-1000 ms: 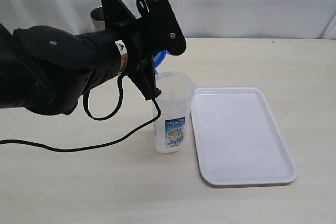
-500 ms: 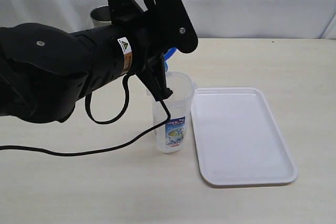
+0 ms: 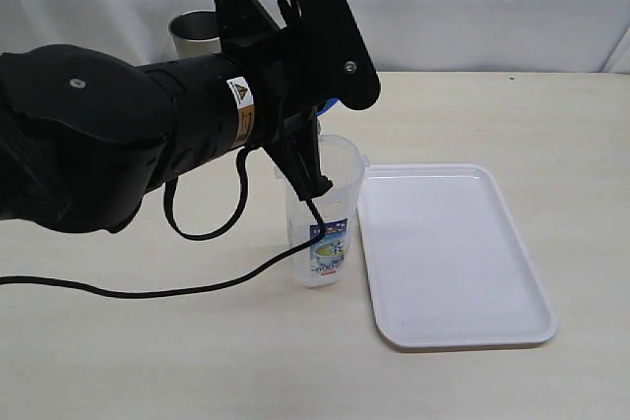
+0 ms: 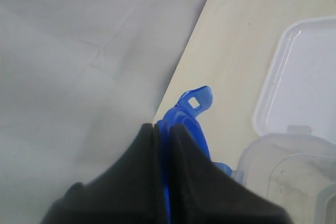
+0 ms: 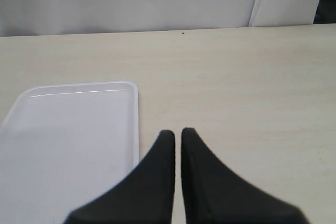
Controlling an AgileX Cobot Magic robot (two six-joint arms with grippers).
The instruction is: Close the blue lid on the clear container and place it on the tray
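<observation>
My left gripper (image 4: 161, 126) is shut on the blue lid (image 4: 191, 114), holding it edge-on by its rim. In the exterior view only a sliver of the lid (image 3: 328, 103) peeks out behind the wrist, just above the back rim of the clear container (image 3: 323, 213). The container stands upright and open on the table, label facing forward, touching the left edge of the white tray (image 3: 443, 243). The container's mouth (image 4: 286, 169) shows beside the lid in the left wrist view. My right gripper (image 5: 177, 131) is shut on nothing, well above the table beside the tray (image 5: 68, 129).
A steel cup (image 3: 194, 31) stands at the back left, behind my left arm. A black cable (image 3: 148, 287) loops across the table to the left of the container. A white curtain backs the table.
My left arm has swung to the right with the lid, so the lid now sits closer over the container's mouth and is more hidden by the wrist. Container and tray have not moved.
</observation>
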